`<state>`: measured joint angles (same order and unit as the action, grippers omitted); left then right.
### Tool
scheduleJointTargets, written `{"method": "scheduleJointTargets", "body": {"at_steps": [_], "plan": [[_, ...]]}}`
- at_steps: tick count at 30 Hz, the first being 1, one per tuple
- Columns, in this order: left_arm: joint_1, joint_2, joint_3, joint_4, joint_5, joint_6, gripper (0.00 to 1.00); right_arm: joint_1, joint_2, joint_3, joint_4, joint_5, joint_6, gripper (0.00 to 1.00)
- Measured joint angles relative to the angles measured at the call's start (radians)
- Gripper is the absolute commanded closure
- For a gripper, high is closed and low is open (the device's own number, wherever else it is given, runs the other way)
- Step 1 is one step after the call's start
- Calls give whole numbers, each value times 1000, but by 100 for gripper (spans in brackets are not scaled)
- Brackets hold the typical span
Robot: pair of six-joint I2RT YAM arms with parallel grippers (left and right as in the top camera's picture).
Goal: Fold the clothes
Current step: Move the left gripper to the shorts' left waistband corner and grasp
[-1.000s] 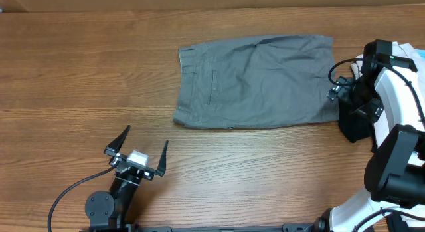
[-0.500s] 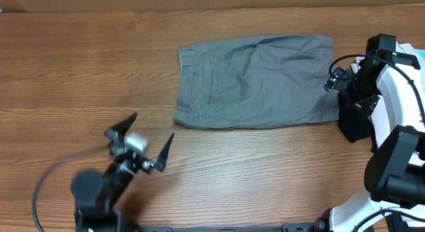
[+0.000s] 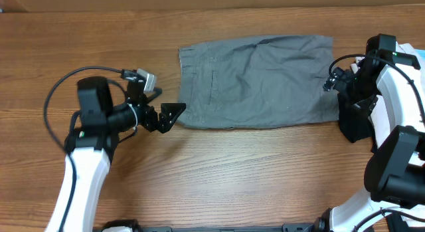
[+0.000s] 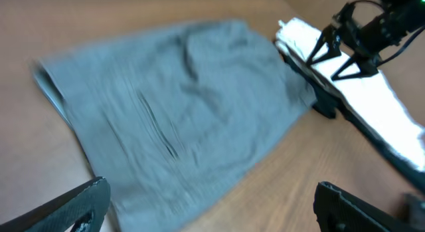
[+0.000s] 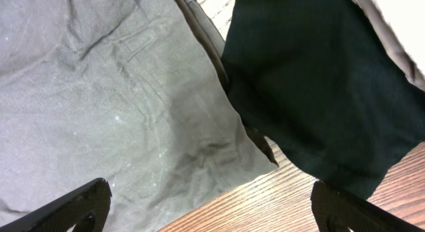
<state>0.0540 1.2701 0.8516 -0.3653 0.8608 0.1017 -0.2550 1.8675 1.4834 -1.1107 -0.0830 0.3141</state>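
The grey shorts (image 3: pixel 255 82) lie flat on the wooden table (image 3: pixel 219 172), waistband to the left. My left gripper (image 3: pixel 167 104) is open and hovers beside their lower left corner. In the left wrist view the shorts (image 4: pixel 172 112) fill the middle, with the open left gripper (image 4: pixel 212 205) high over their near edge and nothing between the jaws. My right gripper (image 3: pixel 330 84) is open at the shorts' right edge. In the right wrist view, the open right gripper (image 5: pixel 212 209) spans the shorts (image 5: pixel 99 92) and bare wood.
A black garment (image 3: pixel 352 122) lies against the shorts' right end, under the right arm, and shows large in the right wrist view (image 5: pixel 319 79). A cream-white garment (image 5: pixel 392 32) lies past it. Bare wood stretches along the table's front and left.
The left arm has swung from the front edge of the table up and right to the shorts' lower left corner. The right arm has barely shifted. Both grippers stayed open.
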Motion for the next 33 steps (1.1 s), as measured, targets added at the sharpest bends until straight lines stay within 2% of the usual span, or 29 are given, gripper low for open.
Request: {"method": "scheduleJointTargets", "body": {"at_steps": [3,9,17,21,24,30,32,33], "plan": [[0,130,6,-24,23,-18,0,0,0,0,0,0,0,0],[0,284,9,6,29,-47,0,0,0,0,4,-3,0,0],[-30,401,14,-4,-178,-188,0,0,0,0,8,-6,0,0],[-45,439,14,9,-214,-224,0,0,0,0,8,-6,0,0],[-60,459,14,37,-215,-236,12,0,0,0,8,-6,0,0],[-94,470,16,65,-210,-255,76,0,0,0,3,-6,0,0],[-98,470,17,67,-210,-262,93,0,0,0,2,-6,0,0],[-100,470,17,68,-208,-259,96,0,0,0,2,-7,0,0]]}}
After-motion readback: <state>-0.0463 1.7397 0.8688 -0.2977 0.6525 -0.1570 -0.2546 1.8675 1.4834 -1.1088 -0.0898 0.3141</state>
